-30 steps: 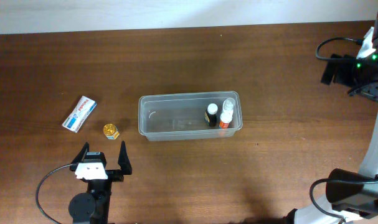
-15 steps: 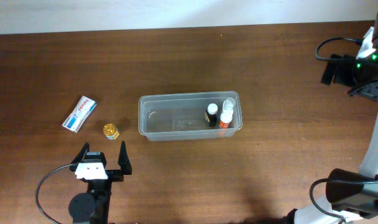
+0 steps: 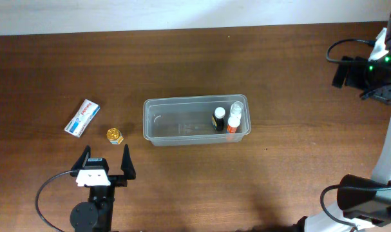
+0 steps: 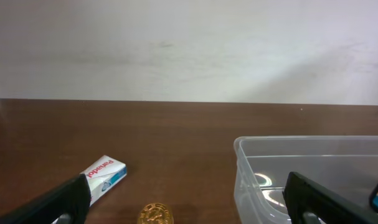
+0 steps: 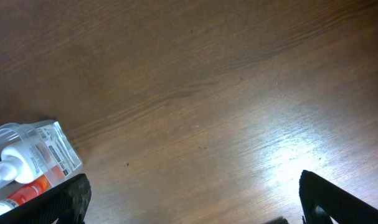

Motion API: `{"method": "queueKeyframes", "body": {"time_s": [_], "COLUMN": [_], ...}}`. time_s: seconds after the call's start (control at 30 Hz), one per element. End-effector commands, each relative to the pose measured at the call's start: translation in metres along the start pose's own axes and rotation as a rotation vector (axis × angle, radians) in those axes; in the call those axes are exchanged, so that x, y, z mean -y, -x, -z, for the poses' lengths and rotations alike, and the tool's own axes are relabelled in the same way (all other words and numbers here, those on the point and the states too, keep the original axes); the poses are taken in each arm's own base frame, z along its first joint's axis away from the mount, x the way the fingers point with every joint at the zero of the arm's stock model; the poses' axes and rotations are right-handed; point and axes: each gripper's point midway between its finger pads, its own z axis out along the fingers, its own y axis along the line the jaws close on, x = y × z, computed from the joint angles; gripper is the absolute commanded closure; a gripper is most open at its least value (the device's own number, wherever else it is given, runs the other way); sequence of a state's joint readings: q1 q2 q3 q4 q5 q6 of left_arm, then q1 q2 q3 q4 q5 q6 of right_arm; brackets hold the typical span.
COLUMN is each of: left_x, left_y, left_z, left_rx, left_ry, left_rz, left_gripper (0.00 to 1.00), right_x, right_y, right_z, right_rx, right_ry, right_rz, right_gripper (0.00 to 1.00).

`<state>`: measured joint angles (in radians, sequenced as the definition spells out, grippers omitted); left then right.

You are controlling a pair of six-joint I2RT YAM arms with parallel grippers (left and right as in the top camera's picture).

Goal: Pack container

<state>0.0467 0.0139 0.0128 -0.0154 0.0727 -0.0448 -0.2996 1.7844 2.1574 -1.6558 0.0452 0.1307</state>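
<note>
- The left gripper (image 3: pixel 107 153) is spread wide and empty, with the left arm (image 3: pixel 91 211) running straight back behind its fingers.
- The right gripper (image 5: pixel 193 190) is spread wide, its dark fingers (image 5: pixel 69 200) far apart, empty between.

Dark brown, wood-grained table (image 3: pixel 182 64), seen from overhead. Three things rest directly on it. A clear rectangular container (image 3: pixel 182 127) stands near the centre of the frame. A white-and-blue box (image 3: pixel 82 118) lies flat and at an angle, left of centre. A small gold-topped jar (image 3: pixel 114 135) sits between them, near the box's lower end and the container's left wall, touching neither.
</note>
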Motion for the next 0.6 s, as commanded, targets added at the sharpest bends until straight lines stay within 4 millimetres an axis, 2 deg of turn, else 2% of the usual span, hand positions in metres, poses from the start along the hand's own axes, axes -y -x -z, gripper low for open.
{"method": "queueKeyframes", "body": {"time_s": [0.0, 0.13, 0.37, 0.57], "left_x": [0.013, 0.020, 0.023, 0.028], "left_y": [0.005, 0.010, 0.056, 0.079], "left_z": [0.002, 0.009, 0.024, 0.017], "left_rx": [-0.003, -0.070, -0.199, -0.437], "left_ry": [-0.076, -0.108, -0.102, -0.113], "left_rz": [-0.013, -0.003, 0.027, 0.085], "left_gripper": [0.01, 0.01, 0.01, 0.01], "right_x": [0.004, 0.004, 0.004, 0.004], "right_y": [0.001, 0.001, 0.001, 0.001], "right_z": [-0.002, -0.002, -0.002, -0.002], "right_rx": [-0.001, -0.001, -0.001, -0.001], "right_ry": [-0.017, -0.017, -0.017, -0.017], "right_rz": [0.000, 0.000, 0.000, 0.000], "right_gripper": [0.02, 0.02, 0.02, 0.02]}}
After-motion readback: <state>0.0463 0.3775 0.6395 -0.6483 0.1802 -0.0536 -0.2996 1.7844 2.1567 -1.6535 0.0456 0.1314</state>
